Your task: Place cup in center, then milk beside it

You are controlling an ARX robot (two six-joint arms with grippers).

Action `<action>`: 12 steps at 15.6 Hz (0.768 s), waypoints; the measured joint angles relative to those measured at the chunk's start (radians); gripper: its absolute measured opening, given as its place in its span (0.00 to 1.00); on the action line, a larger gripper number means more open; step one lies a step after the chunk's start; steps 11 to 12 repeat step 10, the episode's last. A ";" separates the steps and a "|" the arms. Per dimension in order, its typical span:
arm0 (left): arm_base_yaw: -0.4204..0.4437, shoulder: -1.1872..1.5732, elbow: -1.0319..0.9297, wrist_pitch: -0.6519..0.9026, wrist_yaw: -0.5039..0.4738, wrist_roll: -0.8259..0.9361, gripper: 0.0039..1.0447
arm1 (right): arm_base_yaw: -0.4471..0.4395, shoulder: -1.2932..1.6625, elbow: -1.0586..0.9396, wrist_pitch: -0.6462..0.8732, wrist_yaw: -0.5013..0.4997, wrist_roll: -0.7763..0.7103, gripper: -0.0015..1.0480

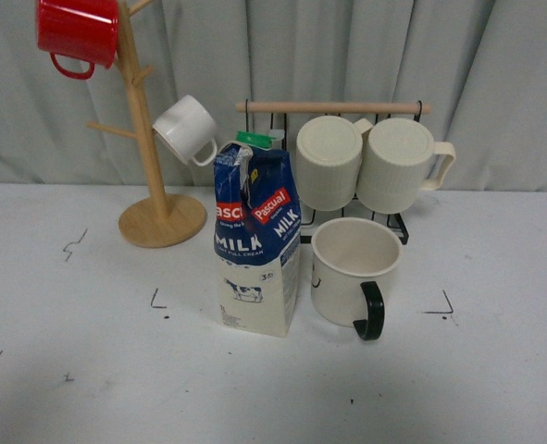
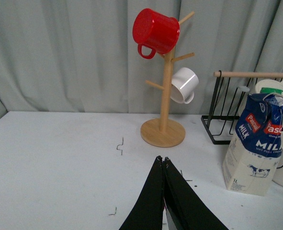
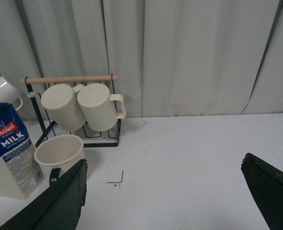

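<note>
A white table stands before a pale curtain. Near its middle, inside small black corner marks that seem to frame the target area, the cup stands upright with its black handle turned toward the camera. The milk stands upright just beside it, on the left in the front view, very close to it or perhaps just touching. Both appear set where the task wants them, so the job looks finished or nearly so.

Behind them, a wooden mug tree holds a red mug high up and a small white mug lower down, each hung on a peg by its handle. To its right, a black wire rack with a wooden bar carries two ribbed cream mugs lying on their sides.

Neither arm shows in the front view. In the left wrist view, the left gripper has its jaws pressed together with nothing between them, well apart from the milk. In the right wrist view, the right gripper has its jaws spread wide and empty, clear of the cup, which suits a retreat after release.
</note>
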 joint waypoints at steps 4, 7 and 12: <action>0.000 -0.002 0.000 0.006 0.001 0.000 0.19 | 0.000 0.000 0.000 0.000 0.000 0.000 0.94; 0.000 -0.002 0.000 0.006 0.001 0.000 0.54 | 0.000 0.000 0.000 0.000 0.000 0.000 0.94; 0.000 -0.002 0.000 0.006 0.001 0.001 0.94 | 0.000 0.000 0.000 0.000 0.000 0.000 0.94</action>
